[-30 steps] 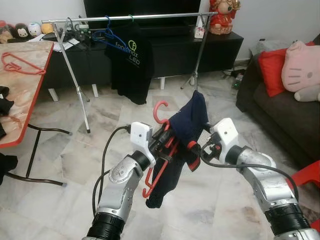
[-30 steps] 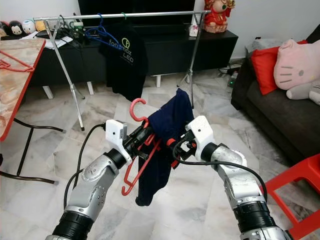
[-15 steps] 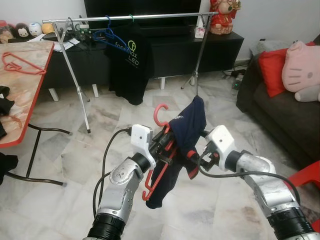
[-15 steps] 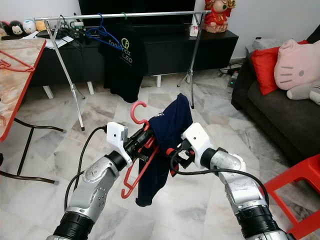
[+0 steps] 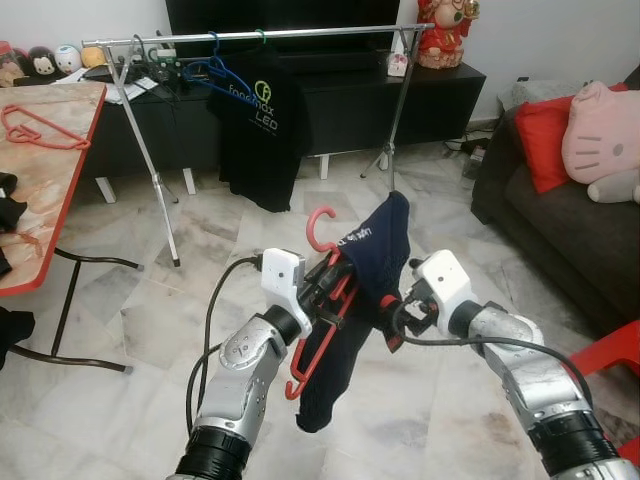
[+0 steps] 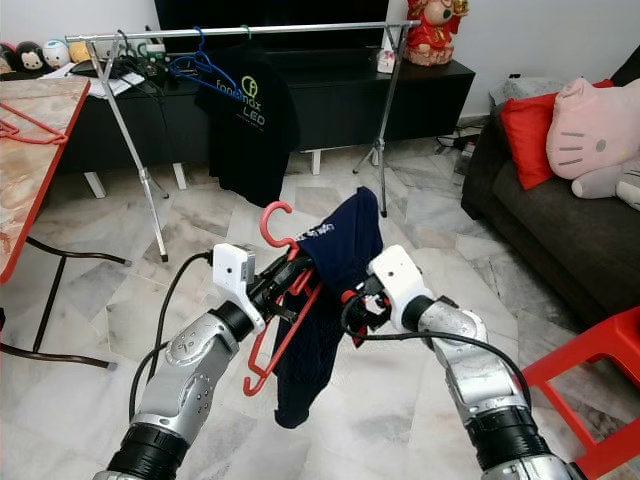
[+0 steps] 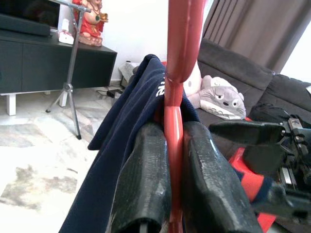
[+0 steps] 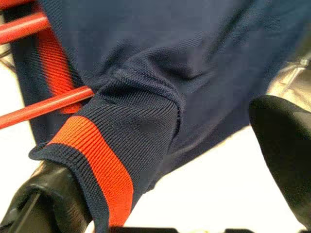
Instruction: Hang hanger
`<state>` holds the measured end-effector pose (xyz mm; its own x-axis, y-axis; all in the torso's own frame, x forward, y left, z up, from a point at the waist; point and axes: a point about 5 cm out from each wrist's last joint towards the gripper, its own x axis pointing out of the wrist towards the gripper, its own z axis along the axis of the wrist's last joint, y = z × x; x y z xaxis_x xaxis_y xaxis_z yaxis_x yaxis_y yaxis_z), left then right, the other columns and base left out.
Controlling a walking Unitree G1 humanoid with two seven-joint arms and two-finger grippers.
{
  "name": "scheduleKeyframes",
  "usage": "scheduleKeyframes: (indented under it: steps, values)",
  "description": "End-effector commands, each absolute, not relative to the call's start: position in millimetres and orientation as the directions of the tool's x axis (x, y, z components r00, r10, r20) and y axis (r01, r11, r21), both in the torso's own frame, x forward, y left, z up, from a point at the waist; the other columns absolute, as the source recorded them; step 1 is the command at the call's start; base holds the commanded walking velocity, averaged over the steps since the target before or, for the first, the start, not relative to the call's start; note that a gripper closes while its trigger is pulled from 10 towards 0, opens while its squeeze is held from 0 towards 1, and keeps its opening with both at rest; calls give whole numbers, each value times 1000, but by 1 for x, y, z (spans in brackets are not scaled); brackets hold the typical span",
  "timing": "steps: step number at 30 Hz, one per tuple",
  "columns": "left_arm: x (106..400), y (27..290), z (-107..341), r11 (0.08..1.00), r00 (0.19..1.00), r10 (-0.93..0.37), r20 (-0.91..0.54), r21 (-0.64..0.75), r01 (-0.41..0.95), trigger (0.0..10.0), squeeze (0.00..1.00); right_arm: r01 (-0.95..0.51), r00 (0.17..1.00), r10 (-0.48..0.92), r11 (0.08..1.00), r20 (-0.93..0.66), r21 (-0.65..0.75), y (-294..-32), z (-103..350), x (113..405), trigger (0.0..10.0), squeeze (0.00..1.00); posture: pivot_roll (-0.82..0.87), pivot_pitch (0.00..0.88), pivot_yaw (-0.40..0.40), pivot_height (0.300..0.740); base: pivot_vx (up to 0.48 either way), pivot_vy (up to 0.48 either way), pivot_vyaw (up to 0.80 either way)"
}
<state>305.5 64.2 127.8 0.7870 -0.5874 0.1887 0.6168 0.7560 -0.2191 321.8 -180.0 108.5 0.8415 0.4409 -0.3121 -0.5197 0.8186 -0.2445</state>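
A red plastic hanger (image 5: 318, 222) is held up in front of me, hook uppermost, with my left gripper (image 5: 327, 288) shut on its neck; the black fingers (image 7: 146, 179) press the red stem (image 7: 173, 121) from both sides. A navy shirt (image 5: 382, 245) with a red-banded cuff (image 8: 97, 162) is draped over the hanger's right shoulder and hangs below it. My right gripper (image 5: 393, 306) stands open at that cuff, one finger (image 8: 51, 194) under the sleeve's edge and the other finger (image 8: 286, 145) apart from it. The silver clothes rail (image 5: 260, 34) stands a few steps ahead.
On the rail hang a black T-shirt (image 5: 255, 130) and a blue hanger (image 5: 215, 68). A red-edged table (image 5: 50, 190) with another red hanger (image 5: 35, 128) is at the left. A dark sofa (image 5: 560, 230) and a red stool (image 5: 612, 350) are at the right. Marble floor lies between me and the rail.
My right gripper has shifted a little left, closer to the hanger, at the sleeve. The shirt's lower end now hangs slightly lower. The left gripper keeps its hold.
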Motion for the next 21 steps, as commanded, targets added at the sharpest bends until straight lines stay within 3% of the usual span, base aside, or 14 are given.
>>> scheduleKeyframes:
  steps: [1,8,21]
  values:
    - [309,64,145,752,776,-567,278,-210,625,10000,0,-432,889,361,865,-281,-255,-193,113,328,10000,0,-71,0,-71,740,0,0,0]
    - [307,62,141,745,767,-588,257,-196,637,10000,0,-376,926,376,915,-29,-144,-189,154,342,10000,0,-69,0,-71,740,0,0,0]
    - [305,58,139,729,751,-611,250,-194,657,10000,0,-559,823,567,820,41,-126,-152,163,341,10000,0,-64,0,-73,740,0,0,0]
